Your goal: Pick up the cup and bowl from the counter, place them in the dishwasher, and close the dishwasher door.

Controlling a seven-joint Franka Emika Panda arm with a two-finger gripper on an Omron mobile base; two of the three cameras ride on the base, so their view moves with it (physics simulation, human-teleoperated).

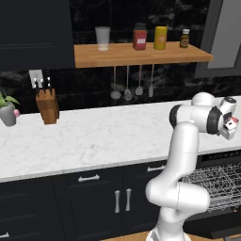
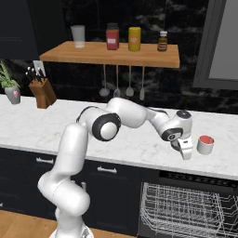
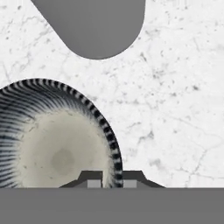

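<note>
Gripper [image 3: 112,177] jaws narrowed onto the rim of the empty striped bowl [image 3: 52,140]; right base view adds the cup [image 2: 205,144], contents not discernible, on the counter [image 2: 139,144].

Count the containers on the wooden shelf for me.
4, left to right on the shelf: pale glass tumbler, red jar, yellow jar, small brown bottle. Nothing seems hidden behind them.

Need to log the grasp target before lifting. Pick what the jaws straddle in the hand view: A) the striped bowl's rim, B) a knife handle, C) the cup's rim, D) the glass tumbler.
A: in the hand view, one of the two fingertips sits inside the bowl and the other outside its dark-striped rim, on the counter.
</note>
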